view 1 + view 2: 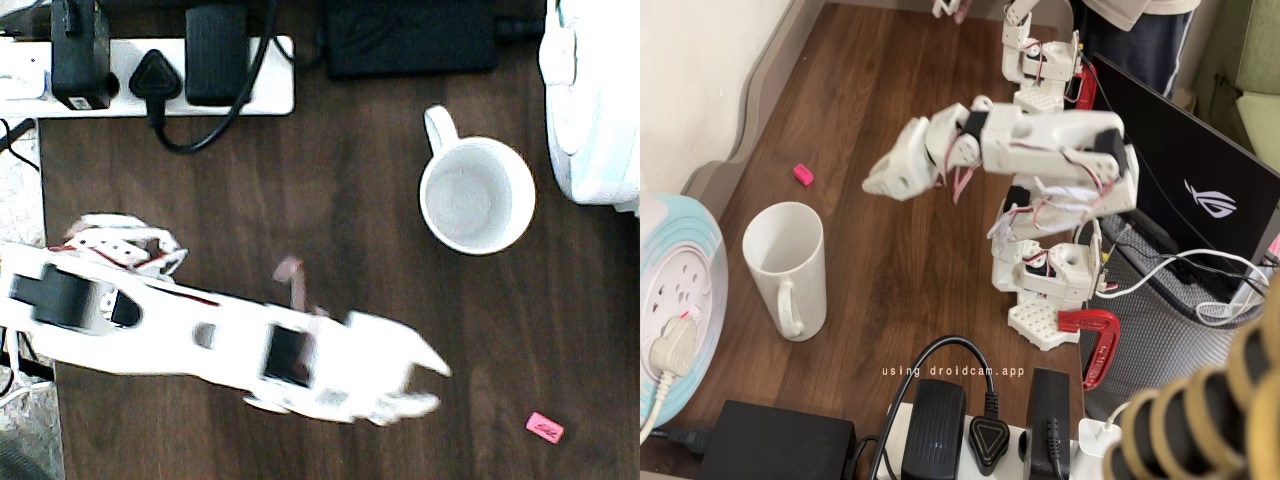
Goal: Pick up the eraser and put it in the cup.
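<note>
The eraser (545,428) is a tiny pink block lying flat on the dark wood table near the front right; in the fixed view the eraser (803,175) lies beyond the cup. The cup (477,195), a white mug, stands upright and empty with its handle toward the upper left; the cup (785,265) also shows in the fixed view. My white gripper (436,387) hovers left of the eraser and below the cup, slightly blurred. Its fingers stand a little apart with nothing between them. In the fixed view the gripper (878,184) hangs above the table, right of the eraser.
A white power strip (150,75) with black plugs and a black adapter (410,35) line the far edge. A white-and-pale-blue appliance (595,100) stands right of the cup. A laptop (1200,190) and red clamp (1095,345) sit by the arm's base. A person (1130,30) stands behind.
</note>
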Controlling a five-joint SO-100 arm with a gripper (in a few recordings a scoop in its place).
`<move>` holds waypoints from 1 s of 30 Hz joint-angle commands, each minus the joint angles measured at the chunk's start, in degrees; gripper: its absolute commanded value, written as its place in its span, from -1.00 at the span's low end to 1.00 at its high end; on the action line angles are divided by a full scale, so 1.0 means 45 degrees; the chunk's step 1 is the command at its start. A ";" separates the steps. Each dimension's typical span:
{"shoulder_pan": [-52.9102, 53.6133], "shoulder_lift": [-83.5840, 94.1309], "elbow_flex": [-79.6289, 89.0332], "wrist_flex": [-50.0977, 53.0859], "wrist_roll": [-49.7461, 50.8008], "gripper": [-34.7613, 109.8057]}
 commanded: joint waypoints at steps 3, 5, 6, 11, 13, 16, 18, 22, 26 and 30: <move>0.0312 -0.4258 -0.4687 0.1230 0.0605 -0.31; 0.0234 -0.5352 -0.6055 0.2090 0.0684 -0.28; 0.0137 -0.5996 -0.6914 0.2578 0.0742 -0.27; -0.0059 -0.8242 -0.9805 0.3340 0.1289 -0.25; -0.0117 -0.9004 -1.0918 0.3340 0.1406 -0.25; -0.0156 -1.0137 -1.2754 0.3359 0.1348 -0.25; 0.0078 -1.1387 -1.4805 0.3301 0.0742 -0.26; 0.0312 -1.2402 -1.6191 0.2676 -0.0195 -0.28; 0.0215 -1.2656 -1.6426 0.2168 0.0312 -0.27; 0.0215 -1.2949 -1.6348 0.2324 0.1973 -0.24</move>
